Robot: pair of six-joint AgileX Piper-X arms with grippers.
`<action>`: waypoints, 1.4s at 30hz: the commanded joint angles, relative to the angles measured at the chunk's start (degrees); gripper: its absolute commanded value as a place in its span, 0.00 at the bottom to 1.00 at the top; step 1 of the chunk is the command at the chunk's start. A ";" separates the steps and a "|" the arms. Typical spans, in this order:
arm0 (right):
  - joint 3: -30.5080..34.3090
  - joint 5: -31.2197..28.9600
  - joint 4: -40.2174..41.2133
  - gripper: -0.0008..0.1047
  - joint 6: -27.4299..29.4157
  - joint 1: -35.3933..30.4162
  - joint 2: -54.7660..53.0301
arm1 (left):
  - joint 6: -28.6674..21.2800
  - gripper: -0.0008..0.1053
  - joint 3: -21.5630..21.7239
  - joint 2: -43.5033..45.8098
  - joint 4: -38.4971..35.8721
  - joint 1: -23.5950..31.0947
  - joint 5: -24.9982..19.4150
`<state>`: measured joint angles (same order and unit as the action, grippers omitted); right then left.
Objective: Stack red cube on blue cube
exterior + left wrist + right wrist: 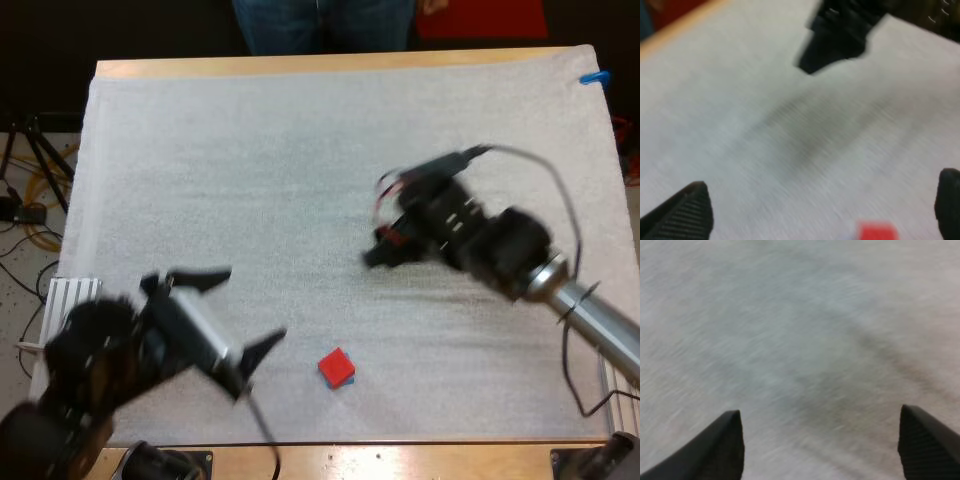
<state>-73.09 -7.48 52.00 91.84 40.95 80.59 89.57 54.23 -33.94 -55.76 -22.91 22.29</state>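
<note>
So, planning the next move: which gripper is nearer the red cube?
Left. The left gripper is open high above the table, to the left of the red cube; the right gripper hangs farther off, beyond it.

The red cube (336, 365) sat on the blue cube (347, 381) near my mat's (300, 150) front edge, left gripper (252, 305) well above them and to the left, right gripper (376, 256) farther behind.

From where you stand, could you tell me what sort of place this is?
Probably a robotics lab bench: a left arm and a right arm reach over a wooden table with a white mat, a tripod stands on the floor beside it, and a person stands at the far side.
</note>
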 commanded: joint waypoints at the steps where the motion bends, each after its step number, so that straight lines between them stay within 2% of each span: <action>1: -0.53 2.71 -0.92 0.61 2.31 -3.08 -0.82 | 0.59 0.83 0.07 -1.87 4.75 0.79 -0.86; 5: -0.53 5.85 -1.69 0.61 4.68 -11.44 -0.82 | 0.59 0.83 0.07 -7.45 11.81 4.57 -0.67; 7: -0.53 6.85 -1.84 0.61 6.49 -17.00 -0.93 | 0.59 0.83 0.07 -10.84 14.67 8.28 0.85; 11: -0.53 7.48 -1.84 0.61 8.95 -24.06 -1.48 | 0.59 0.83 0.07 -13.78 16.62 14.20 3.76; 16: -0.53 8.39 -1.70 0.61 10.63 -33.86 -3.80 | 0.59 0.83 0.64 -14.39 16.63 22.73 3.88; 19: -0.34 10.17 -1.49 0.61 11.82 -39.12 -5.99 | 0.59 0.83 1.77 -14.39 15.87 25.73 4.03; 25: -0.36 11.22 0.27 0.61 13.74 -48.68 -12.32 | 0.59 0.83 3.14 -12.44 15.77 26.25 4.50; 28: 0.63 11.20 0.32 0.61 14.42 -50.74 -16.79 | 0.39 0.83 3.14 -10.43 14.51 26.25 4.49; 35: 8.04 11.20 0.48 0.61 15.11 -50.65 -30.26 | -0.40 0.83 2.76 -4.19 11.93 25.78 4.49; 37: 11.39 11.20 0.48 0.61 15.50 -50.65 -35.31 | -2.36 0.83 2.31 -1.06 10.17 25.25 4.11; 42: 18.46 11.20 1.00 0.61 19.00 -50.65 -46.91 | -3.25 0.83 0.71 5.70 4.84 23.31 2.82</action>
<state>-54.68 3.19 52.97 109.49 -9.70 34.59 86.48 54.94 -28.44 -50.31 0.62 25.59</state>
